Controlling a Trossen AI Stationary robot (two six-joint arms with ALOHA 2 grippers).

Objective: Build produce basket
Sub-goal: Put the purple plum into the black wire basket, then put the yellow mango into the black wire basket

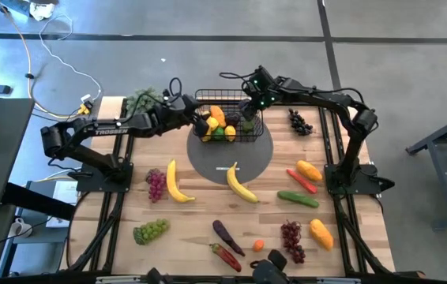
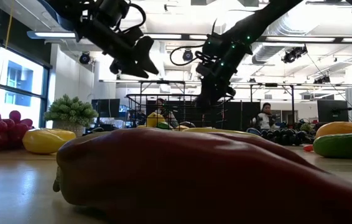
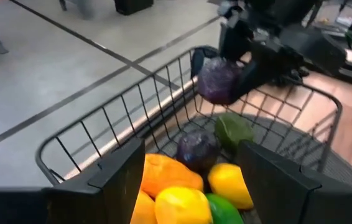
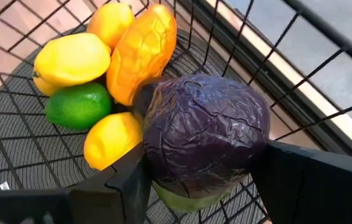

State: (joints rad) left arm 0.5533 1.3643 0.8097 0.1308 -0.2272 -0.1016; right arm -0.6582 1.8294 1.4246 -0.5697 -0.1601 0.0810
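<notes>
nearest the low camera a big red pepper (image 2: pixel 188 168) lies on the surface (image 1: pixel 200 229), and like the bananas (image 1: pixel 242 188), grapes (image 1: pixel 291 237) and cucumber (image 1: pixel 298 199) it is yet to be packed. farther back the basket (image 1: pixel 249 130) sits on a grey mat (image 1: pixel 251 162), already part-filled: a mango (image 4: pixel 140 53), lemons (image 4: pixel 71 57), a lime (image 4: pixel 78 104) and some dark pieces.

the right pincer (image 4: pixel 198 168) hangs over the basket's right side, clamped on a wrinkled purple fruit (image 4: pixel 204 140). the step in hand looks like dropping it in. to do it well, i would lower it below the wire rim first, aim for the bare mesh floor beside the lime, not on top of the heap, then open slowly so it settles and does not bounce out. keep the fingers clear of the wires on the way up.

the left pincer (image 3: pixel 204 171) hovers at the basket's left end, jaws apart and holding nothing. it is close to the other arm, so it should hold off until the right one lifts away.
</notes>
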